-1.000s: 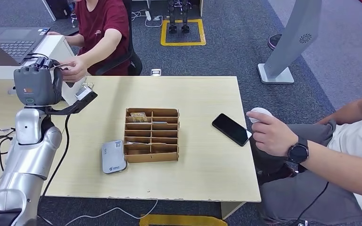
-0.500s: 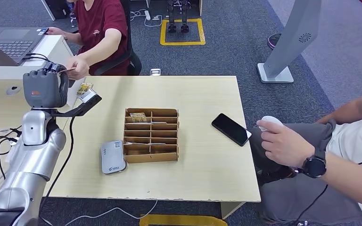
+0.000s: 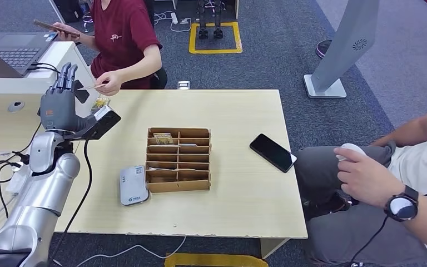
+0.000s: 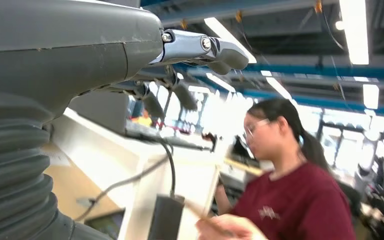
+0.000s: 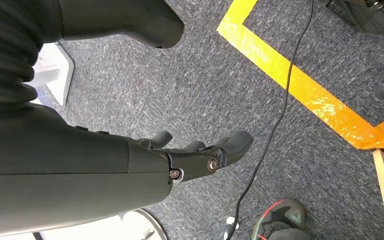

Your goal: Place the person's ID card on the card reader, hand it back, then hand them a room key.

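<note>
The left hand (image 3: 60, 105) stood raised at about ten o'clock over the desk (image 3: 239, 206), its fingers (image 3: 65, 75) straight, spread and released, grasping nothing. Just beside them, toward two o'clock, the person's hand (image 3: 109, 82) pinched the ID card (image 3: 89, 87), apart from the robot's fingertips. By that, the hand-back step looked finished, with the card in its owner's keeping.

The card reader (image 3: 133, 185) lay at seven o'clock of the brown divided tray (image 3: 179, 159), touching its front corner. The tray's far slots held what seemed to be cards, likely the room keys, though too small to be sure.

The right hand (image 5: 190, 155) hung over the carpet, its fingers loosely curled on nothing.

The next move probably called for bringing the left hand toward four o'clock, down to the tray, and pinching one key out of a narrow slot.
</note>
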